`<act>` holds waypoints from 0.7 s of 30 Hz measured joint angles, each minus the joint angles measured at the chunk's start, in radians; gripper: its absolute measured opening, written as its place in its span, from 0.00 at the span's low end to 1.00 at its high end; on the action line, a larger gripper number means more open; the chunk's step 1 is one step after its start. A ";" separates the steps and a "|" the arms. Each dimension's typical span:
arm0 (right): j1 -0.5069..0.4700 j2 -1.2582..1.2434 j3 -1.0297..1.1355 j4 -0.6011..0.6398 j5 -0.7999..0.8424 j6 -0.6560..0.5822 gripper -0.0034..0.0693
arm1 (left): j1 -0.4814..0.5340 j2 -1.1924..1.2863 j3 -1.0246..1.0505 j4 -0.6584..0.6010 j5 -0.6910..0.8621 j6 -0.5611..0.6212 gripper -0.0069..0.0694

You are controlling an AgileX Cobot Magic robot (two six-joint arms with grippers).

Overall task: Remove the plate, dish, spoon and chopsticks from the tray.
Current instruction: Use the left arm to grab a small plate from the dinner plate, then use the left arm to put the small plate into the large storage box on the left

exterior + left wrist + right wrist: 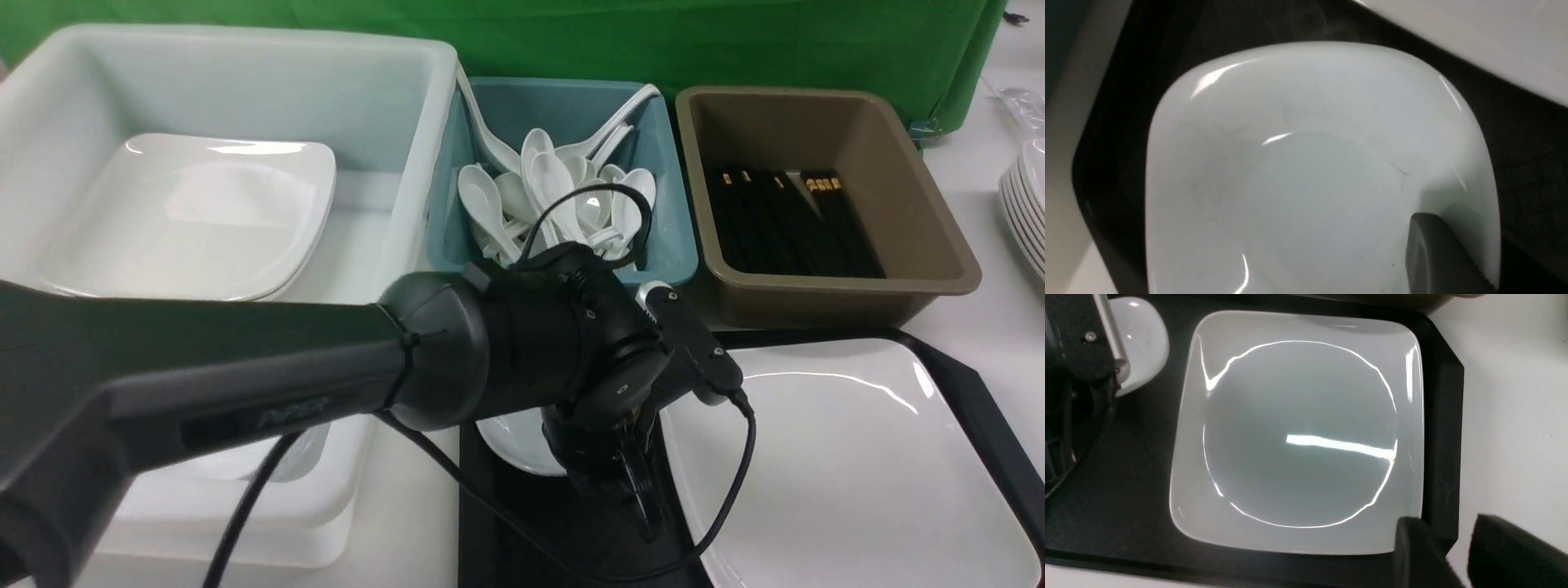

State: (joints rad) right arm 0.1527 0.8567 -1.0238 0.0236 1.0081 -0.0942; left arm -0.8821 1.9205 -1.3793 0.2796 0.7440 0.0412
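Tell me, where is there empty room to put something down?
Bare: the white table right of the tray, up to the stacked plates; the white tub floor beside its plate; the tray's near-left floor, bordered by dish and big plate. Crowded: the spoon bin, the chopstick tub, and under the left arm.

L arm (245, 384) bars the 9 o'clock side of tray (992, 425). L gripper (643, 506) sits at 3 o'clock edge of dish (510, 441), in the bare strip betw. dish & plate (849, 465). Plate fills tray's 3 o'clock half. At 12: white tub (408, 163), spoon bin (678, 245), brown tub (939, 245), wall to wall. Open table (1004, 327) at 3; plate stack (1029, 204) at 2, well apart.
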 joint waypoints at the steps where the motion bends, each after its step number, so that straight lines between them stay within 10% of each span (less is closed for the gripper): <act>1: 0.000 0.000 0.000 0.000 0.000 0.000 0.37 | 0.000 -0.018 0.000 -0.005 0.008 -0.003 0.15; 13: 0.000 0.000 0.000 0.000 0.000 0.000 0.37 | 0.001 -0.347 -0.104 -0.085 0.117 -0.055 0.11; 21: 0.000 0.000 0.000 0.000 -0.008 0.000 0.37 | 0.106 -0.573 -0.183 0.199 0.343 -0.283 0.11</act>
State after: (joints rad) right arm 0.1527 0.8567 -1.0238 0.0236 1.0006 -0.0942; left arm -0.7760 1.3474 -1.5619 0.4791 1.0870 -0.2419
